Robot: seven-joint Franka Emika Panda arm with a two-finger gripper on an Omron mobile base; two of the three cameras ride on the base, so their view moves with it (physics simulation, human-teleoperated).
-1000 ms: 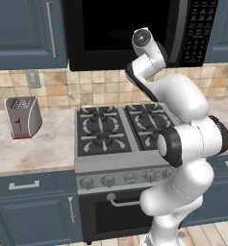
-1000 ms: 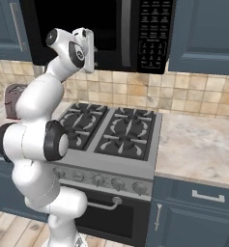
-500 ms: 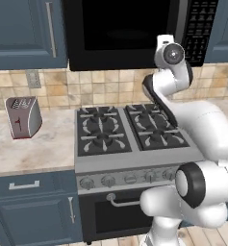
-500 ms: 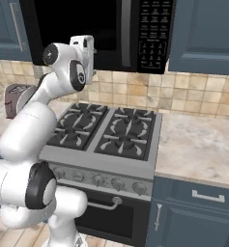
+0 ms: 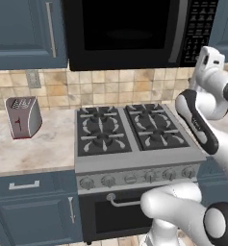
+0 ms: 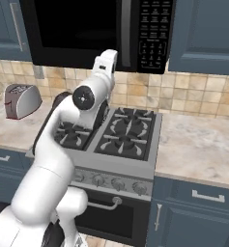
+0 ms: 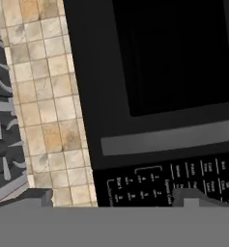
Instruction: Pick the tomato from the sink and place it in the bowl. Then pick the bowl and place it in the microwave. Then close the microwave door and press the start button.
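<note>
The black microwave (image 5: 125, 33) hangs above the stove with the microwave door (image 6: 77, 29) shut, its bar handle (image 5: 175, 29) just left of the keypad (image 6: 154, 34). My gripper (image 7: 118, 200) is open with nothing between its fingertips (image 7: 38, 198). It is raised in front of the microwave's lower right, level with the bottom of the keypad (image 7: 174, 183) and the handle (image 7: 169, 137). My white hand (image 5: 209, 60) stands beside the keypad column, close to the microwave's lower edge (image 6: 108, 60). The tomato, bowl and sink are out of view.
A four-burner gas stove (image 5: 134, 134) with a knob row sits directly below the hand. A silver toaster (image 5: 21, 115) stands on the counter at the left. Blue cabinets flank the microwave, with marble counter (image 6: 198, 140) to the stove's right.
The hand has swung right and slightly down, from in front of the door window to beside the keypad. The upper arm has swung right with it. The door stays shut.
</note>
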